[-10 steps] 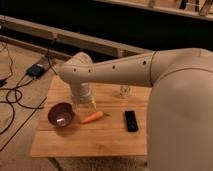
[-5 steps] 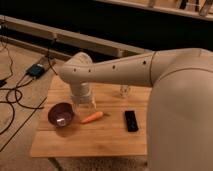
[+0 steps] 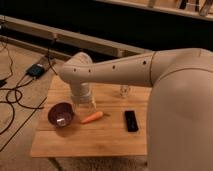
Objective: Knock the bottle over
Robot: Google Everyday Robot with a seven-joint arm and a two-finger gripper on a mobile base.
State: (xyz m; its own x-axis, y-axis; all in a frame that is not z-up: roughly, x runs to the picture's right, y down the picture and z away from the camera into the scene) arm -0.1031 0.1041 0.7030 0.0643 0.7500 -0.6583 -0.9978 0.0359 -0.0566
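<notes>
The bottle (image 3: 124, 91) is a small clear thing standing upright toward the back of the wooden table (image 3: 90, 141), just below my forearm, which hides its top. My gripper (image 3: 85, 103) hangs down from the wrist at the table's left middle, well above the tabletop between the purple bowl and the orange carrot. It is well to the left of the bottle and apart from it. My large off-white arm crosses the view from the right.
A purple bowl (image 3: 61, 114) sits at the table's left. An orange carrot (image 3: 92, 117) lies beside the gripper. A black remote (image 3: 131, 121) lies at the right. Cables and a black box (image 3: 36, 70) lie on the floor at the left.
</notes>
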